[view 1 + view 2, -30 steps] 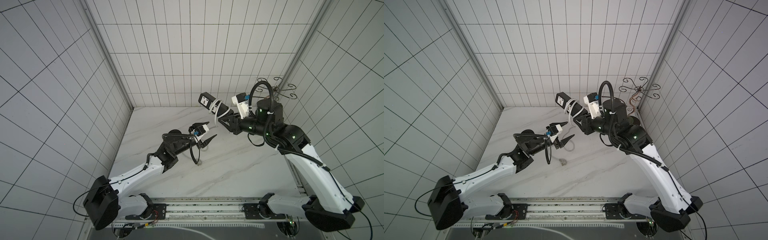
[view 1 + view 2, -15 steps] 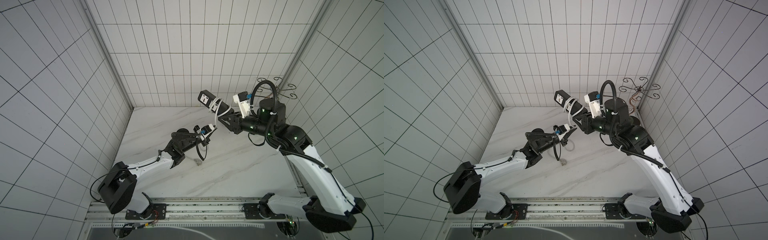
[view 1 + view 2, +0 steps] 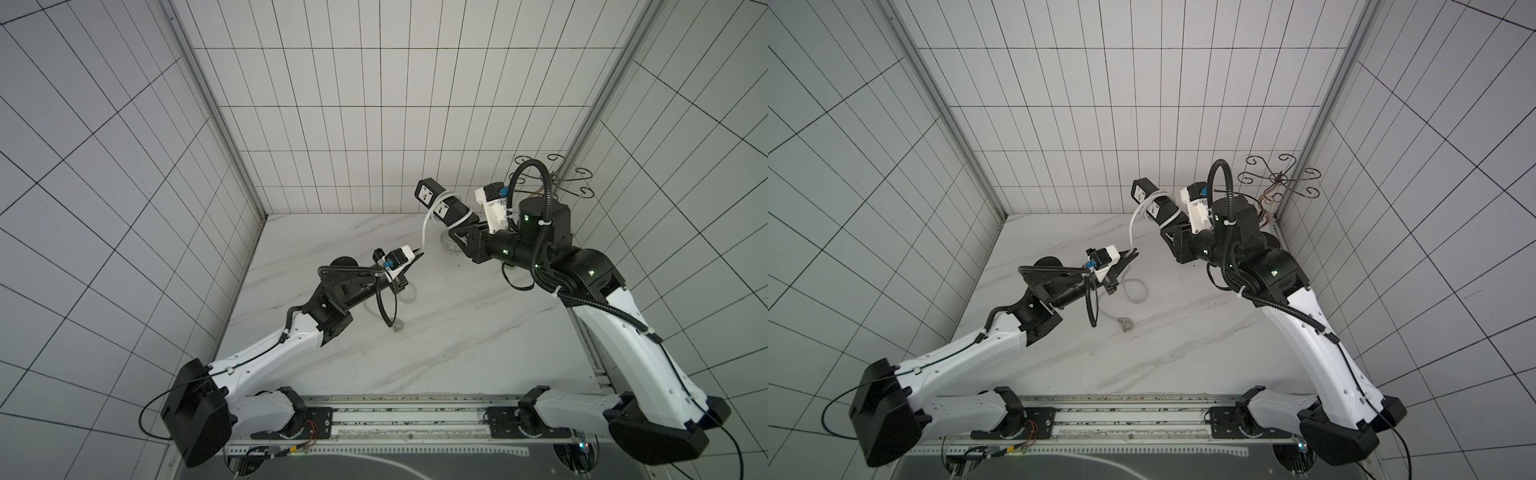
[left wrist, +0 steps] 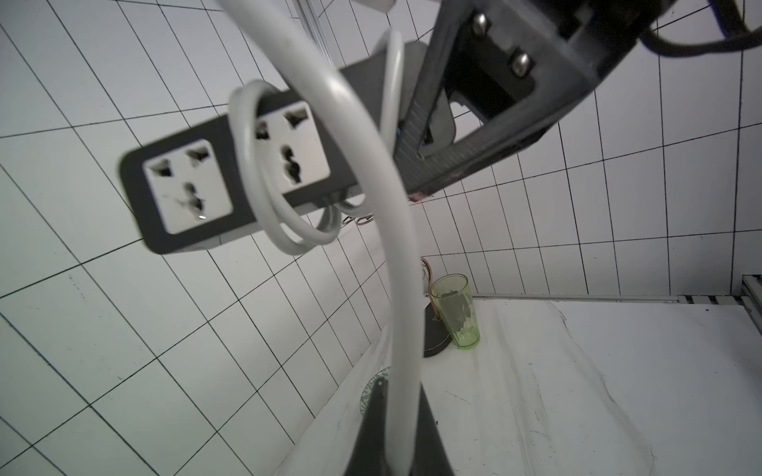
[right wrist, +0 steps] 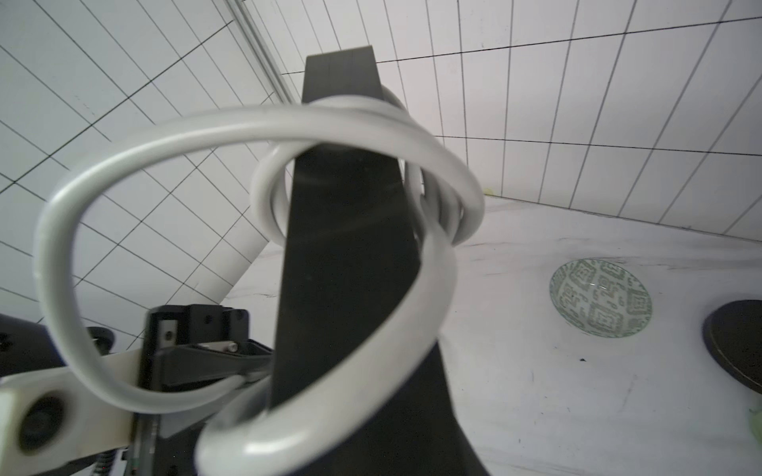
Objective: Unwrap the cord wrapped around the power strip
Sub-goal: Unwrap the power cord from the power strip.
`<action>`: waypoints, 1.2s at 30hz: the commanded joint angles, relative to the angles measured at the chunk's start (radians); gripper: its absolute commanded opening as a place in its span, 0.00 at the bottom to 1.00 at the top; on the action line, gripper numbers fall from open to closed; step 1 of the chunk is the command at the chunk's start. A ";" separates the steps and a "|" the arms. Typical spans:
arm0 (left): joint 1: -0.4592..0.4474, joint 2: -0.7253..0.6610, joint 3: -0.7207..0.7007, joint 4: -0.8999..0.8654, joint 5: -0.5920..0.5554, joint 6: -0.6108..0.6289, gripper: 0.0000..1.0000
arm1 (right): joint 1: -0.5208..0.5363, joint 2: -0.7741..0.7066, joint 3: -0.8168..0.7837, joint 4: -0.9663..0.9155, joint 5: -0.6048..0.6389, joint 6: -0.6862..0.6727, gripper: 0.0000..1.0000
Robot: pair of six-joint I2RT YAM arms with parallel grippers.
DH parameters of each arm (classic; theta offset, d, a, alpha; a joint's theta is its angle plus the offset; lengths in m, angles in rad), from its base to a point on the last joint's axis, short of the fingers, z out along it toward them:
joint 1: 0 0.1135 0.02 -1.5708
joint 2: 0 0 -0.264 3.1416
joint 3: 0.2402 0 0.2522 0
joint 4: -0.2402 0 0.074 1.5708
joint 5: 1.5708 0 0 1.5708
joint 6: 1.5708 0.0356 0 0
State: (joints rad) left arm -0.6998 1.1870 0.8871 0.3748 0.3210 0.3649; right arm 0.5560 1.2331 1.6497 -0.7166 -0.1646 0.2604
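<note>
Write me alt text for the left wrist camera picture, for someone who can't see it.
A black power strip with two white sockets hangs in the air, clamped at one end by the right gripper, with loops of white cord still wound around it. One strand of the cord runs close past the lens. Behind, a green glass stands on the white table by the tiled wall.
</note>
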 commanded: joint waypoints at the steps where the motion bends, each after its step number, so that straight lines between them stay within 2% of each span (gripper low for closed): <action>1: 0.091 -0.048 0.065 -0.209 0.118 -0.019 0.00 | -0.008 -0.029 -0.032 -0.008 0.054 -0.057 0.00; 6: 0.176 -0.033 0.201 -0.419 0.181 0.027 0.00 | -0.008 -0.052 -0.107 -0.047 -0.073 -0.103 0.00; 12: 0.301 0.066 0.341 -0.558 0.235 0.016 0.00 | -0.010 -0.088 -0.130 -0.104 -0.237 -0.150 0.00; 18: 0.316 0.167 0.410 -0.677 0.303 0.043 0.00 | -0.008 -0.119 -0.101 -0.042 -0.381 -0.119 0.00; 22: 0.335 0.226 0.396 -0.689 0.320 0.003 0.00 | -0.008 -0.149 -0.093 0.045 -0.386 -0.085 0.00; 27: 0.339 0.277 0.344 -0.697 0.372 0.002 0.03 | -0.008 -0.162 -0.104 0.212 -0.303 -0.041 0.00; 32: 0.339 0.266 0.323 -0.686 0.352 0.018 0.20 | -0.008 -0.100 -0.048 0.236 -0.161 -0.028 0.00; 34: 0.339 0.224 0.317 -0.662 0.318 0.006 0.38 | -0.010 -0.087 -0.040 0.236 -0.117 -0.021 0.00; 36: 0.339 0.184 0.311 -0.658 0.258 0.010 0.52 | -0.010 -0.076 -0.023 0.224 -0.077 -0.017 0.00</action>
State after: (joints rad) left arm -0.3626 1.4467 1.2034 -0.3107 0.6300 0.3702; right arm 0.5556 1.1534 1.5597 -0.5663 -0.3389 0.2306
